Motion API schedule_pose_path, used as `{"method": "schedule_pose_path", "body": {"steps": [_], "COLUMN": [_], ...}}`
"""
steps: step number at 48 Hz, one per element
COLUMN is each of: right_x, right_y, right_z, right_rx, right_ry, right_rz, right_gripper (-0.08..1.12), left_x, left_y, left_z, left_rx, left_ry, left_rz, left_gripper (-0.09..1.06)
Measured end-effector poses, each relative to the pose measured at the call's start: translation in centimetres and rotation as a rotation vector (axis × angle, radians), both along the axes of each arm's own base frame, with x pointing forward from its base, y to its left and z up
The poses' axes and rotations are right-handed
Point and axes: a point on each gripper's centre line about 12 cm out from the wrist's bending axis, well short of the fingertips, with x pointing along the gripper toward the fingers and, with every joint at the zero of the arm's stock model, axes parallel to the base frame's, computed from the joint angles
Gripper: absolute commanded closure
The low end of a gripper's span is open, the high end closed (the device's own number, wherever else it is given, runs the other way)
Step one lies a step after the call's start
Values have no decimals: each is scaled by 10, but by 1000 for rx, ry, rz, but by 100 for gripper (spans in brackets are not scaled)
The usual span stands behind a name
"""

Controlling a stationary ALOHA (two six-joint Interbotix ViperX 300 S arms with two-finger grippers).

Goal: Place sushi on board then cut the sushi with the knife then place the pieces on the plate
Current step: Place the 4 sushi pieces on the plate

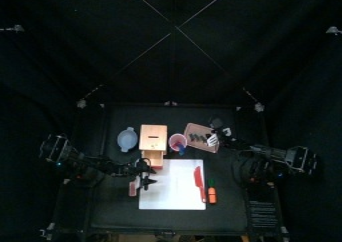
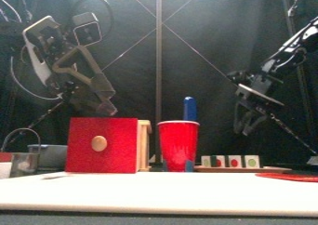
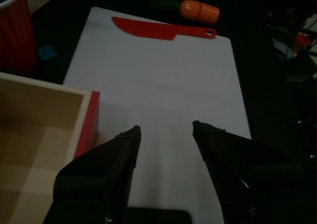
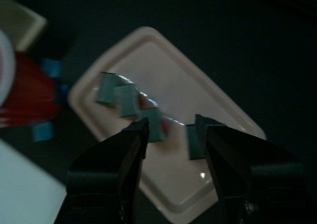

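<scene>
Right gripper [image 4: 169, 126]: jaws apart, gripping nothing, hanging just above the sushi roll [image 4: 121, 91]. Sushi roll: a short row of dark blocks lying on the pink tray [image 4: 217, 103], at 1 o'clock from the middle of the table [image 1: 114, 214] in the top view, not yet on the board. Just beside the tray at 9 o'clock, the red cup [image 1: 178, 141], with the blue knife [image 2: 189, 108] standing upright in it. Further the same way, the wooden box [image 1: 152, 143], red drawer front turned toward the table's front edge, then the blue-grey bowl [image 1: 127, 138]. Left gripper [image 3: 165, 130]: jaws likewise apart and empty, poised over the 10 o'clock corner of the white cutting board [image 1: 174, 194], close to the box. On the board toward 2 o'clock, the red knife [image 3: 161, 29], lying flat, well apart from both grippers. Just off the board's 3 o'clock edge, an orange toy vegetable [image 3: 198, 7] with a green top.
</scene>
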Motion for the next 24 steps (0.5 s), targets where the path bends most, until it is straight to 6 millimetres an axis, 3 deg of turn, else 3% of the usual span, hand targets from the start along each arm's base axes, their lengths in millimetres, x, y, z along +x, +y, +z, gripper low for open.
{"method": "schedule_pose_path", "body": {"steps": [5,13,24], "right_x": [14,29,39], "right_y": [28,75,109], "right_z": [21,33,42], "right_rx": [-36,-43,-8], "right_ry": [-102,-184,-218], "right_rz": [150,371,478], "right_gripper": [23,23,23], "left_x": [0,4,13], "left_y": [0,-1,-18], "left_z": [0,4,18], "left_rx": [0,-7,-39], "left_ry": [-1,-14,-54], "left_rz": [0,1,-24], "left_gripper": [11,11,11]}}
